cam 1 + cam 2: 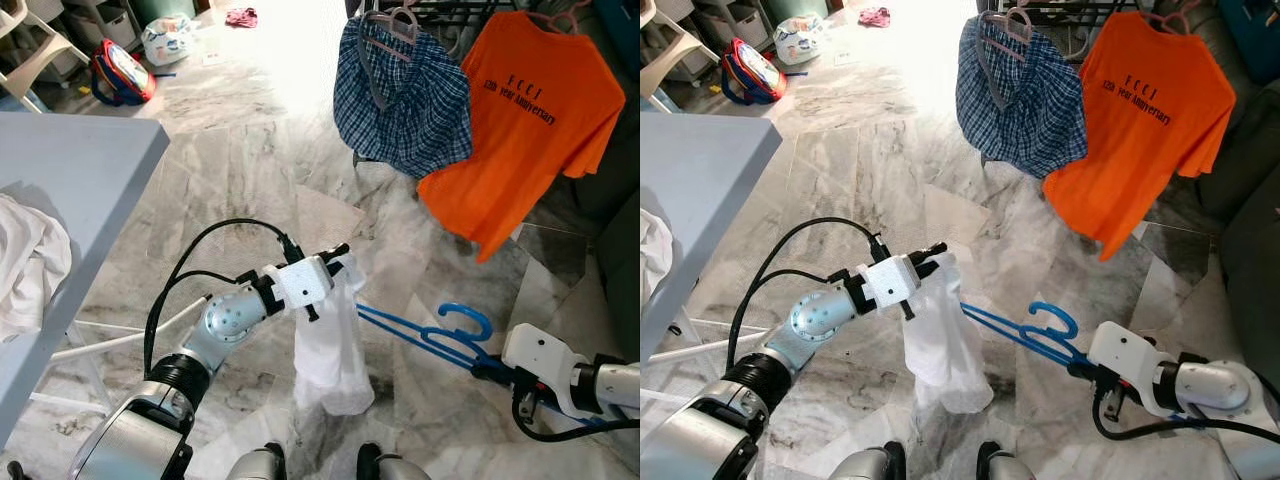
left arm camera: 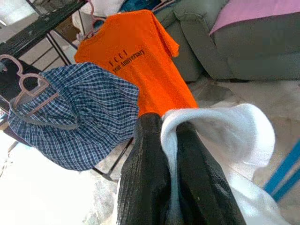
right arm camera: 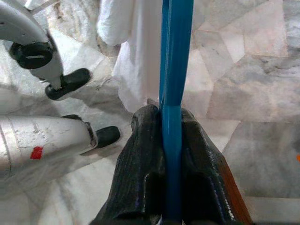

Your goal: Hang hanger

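Blue plastic hanger [image 1: 425,332] clamped edge-on between the black fingers of the right gripper [image 3: 171,123], low over the grey marbled floor [image 1: 230,150]. Long axis running roughly level from that gripper toward the robot's left, hook [image 1: 462,317] curling up near the held end. Far end reaching into the limp white cloth garment [image 1: 328,340], hard to tell how far in. Top edge of that garment pinched tight between the fingers of the left gripper [image 2: 171,136], rest of it dangling straight down.

So, garment to the left of the right gripper, hanger pointing right at it, both arms already busy. Looks like the threading isn't finished yet, then the hook has to go up on the dark metal drying rack [image 1: 440,12], which sits well ahead and a bit to the right. Left arm nearer to that.

Already on the rack: blue checked shirt [image 1: 405,95] on a pink hanger [image 1: 392,32], and an orange printed T-shirt [image 1: 525,120] just beside it, touching. Not much free rail visible, probably the tricky bit. Pale blue table edge [image 1: 75,190] off to the left, well out of the way. Red and blue bag [image 1: 120,72] far back on the floor.
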Controlling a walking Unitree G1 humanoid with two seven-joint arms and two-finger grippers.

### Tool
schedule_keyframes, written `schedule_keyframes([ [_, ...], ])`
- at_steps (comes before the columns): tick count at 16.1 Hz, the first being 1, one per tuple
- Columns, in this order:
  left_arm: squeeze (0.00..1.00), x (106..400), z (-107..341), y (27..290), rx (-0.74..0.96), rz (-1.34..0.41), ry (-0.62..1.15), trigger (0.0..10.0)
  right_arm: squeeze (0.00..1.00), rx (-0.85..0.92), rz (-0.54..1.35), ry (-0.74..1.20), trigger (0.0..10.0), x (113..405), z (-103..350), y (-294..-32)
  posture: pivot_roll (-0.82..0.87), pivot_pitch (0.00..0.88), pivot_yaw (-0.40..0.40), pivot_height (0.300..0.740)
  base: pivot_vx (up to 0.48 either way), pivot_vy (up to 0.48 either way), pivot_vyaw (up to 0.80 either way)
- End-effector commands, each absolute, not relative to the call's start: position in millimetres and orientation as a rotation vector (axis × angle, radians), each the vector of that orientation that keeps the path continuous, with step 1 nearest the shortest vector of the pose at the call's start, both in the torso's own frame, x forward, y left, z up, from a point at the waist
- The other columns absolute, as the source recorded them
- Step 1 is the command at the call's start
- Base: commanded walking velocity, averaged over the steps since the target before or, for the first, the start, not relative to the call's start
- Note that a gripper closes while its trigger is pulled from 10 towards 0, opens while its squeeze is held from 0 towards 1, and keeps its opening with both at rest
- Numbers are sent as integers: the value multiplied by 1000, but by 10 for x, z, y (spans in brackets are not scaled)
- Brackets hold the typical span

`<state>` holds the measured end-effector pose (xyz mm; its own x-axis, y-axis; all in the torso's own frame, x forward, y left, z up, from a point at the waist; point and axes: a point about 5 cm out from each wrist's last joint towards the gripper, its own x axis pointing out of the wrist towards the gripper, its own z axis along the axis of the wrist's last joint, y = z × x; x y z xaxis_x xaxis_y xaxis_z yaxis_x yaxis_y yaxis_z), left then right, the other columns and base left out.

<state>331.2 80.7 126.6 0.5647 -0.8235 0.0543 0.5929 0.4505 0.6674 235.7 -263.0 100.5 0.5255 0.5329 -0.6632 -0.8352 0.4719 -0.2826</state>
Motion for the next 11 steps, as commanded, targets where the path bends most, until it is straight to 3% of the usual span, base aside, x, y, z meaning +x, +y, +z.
schedule_keyframes([
  [1, 0, 3319, 1404, 766, 654, -917, -479, 10000, 0, -634, 943, 589, 10000, 2282, 859, -2587, -13, 210, 79, 740, 0, 0, 0],
  [7, 0, 3239, 1383, 699, 666, -963, -518, 10000, 0, -622, 979, 701, 10000, 2175, 540, -2537, -1, 213, 84, 740, 0, 0, 0],
  [11, 0, 3185, 1471, 613, 619, -985, -579, 10000, 0, -562, 830, 665, 10000, 2295, 394, -2527, 2, 220, 83, 740, 0, 0, 0],
])
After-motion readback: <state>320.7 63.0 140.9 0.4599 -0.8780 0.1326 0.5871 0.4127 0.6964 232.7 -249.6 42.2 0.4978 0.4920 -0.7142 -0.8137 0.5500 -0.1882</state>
